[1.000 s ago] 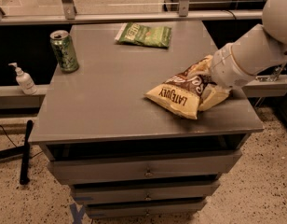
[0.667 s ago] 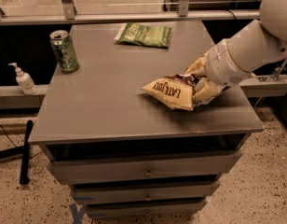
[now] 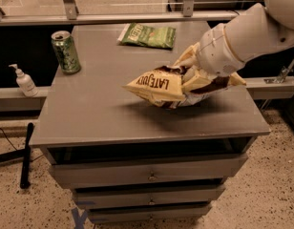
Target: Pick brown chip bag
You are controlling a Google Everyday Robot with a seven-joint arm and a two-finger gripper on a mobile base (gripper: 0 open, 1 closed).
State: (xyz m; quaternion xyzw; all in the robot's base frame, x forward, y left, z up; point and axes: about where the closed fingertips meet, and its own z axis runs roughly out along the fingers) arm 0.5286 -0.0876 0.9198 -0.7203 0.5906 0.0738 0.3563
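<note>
1. I see the gripper (image 3: 189, 73) over the right half of the bench (image 3: 89, 113), at the end of the white arm that enters from the upper right.
2. The fingers are clenched on the brown chip bag (image 3: 159, 87), gripping its right portion. The bag's crumpled film hides most of them.
3. The brown chip bag is held just above the bench top, right of centre, with a shadow on the surface directly beneath it.
4. Appearance of the bag: puffy and heavily crinkled, with a dark brown middle and pale yellow ends. The left end points toward the bench centre and carries black "LATE JULY" text, which reads upside down from my view.
5. A flat green bag (image 3: 148, 35) lies at the far edge of the bench, well apart from the gripper.
6. A green can (image 3: 66, 51) stands upright at the far left corner.
</note>
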